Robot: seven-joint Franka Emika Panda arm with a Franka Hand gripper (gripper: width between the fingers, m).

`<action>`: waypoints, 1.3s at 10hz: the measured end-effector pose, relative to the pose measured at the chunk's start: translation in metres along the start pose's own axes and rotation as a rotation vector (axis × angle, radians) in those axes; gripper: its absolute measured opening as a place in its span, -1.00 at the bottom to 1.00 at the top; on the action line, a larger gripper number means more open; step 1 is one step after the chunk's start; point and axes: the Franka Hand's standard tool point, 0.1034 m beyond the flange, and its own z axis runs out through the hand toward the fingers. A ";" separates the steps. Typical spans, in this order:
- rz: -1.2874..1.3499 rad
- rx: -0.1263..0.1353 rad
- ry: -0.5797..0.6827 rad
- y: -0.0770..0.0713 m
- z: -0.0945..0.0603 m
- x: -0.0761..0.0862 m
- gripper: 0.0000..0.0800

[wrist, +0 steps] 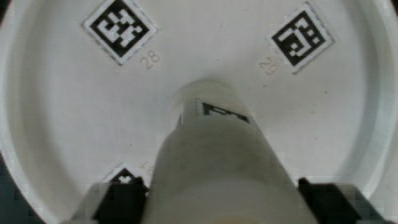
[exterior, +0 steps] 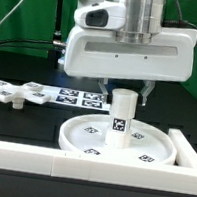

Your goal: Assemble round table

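The large round rimmed disc [exterior: 82, 133] lies flat on the table, tags up; it fills the wrist view [wrist: 71, 110]. The short cylindrical post [exterior: 122, 115] stands upright on the disc's middle; in the wrist view [wrist: 217, 150] it is seen from above. My gripper [exterior: 126, 92] is straight above it, its two black fingertips [wrist: 121, 200] against the post's upper sides, shut on the post [wrist: 222, 205]. The smaller cross-shaped piece [exterior: 16, 93] lies loose at the exterior view's left, away from the gripper.
The marker board [exterior: 79, 96] lies flat behind the disc. A long straight white border wall [exterior: 38, 160] runs along the front and turns up the exterior view's right side [exterior: 186, 150], close to the disc's rim.
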 end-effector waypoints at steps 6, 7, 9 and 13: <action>0.441 0.016 -0.006 -0.002 0.001 -0.001 0.02; 0.537 0.023 -0.008 -0.003 0.002 -0.002 0.02; 0.722 0.041 -0.011 -0.003 0.002 -0.001 0.02; 0.972 0.055 -0.026 -0.005 0.002 -0.002 0.02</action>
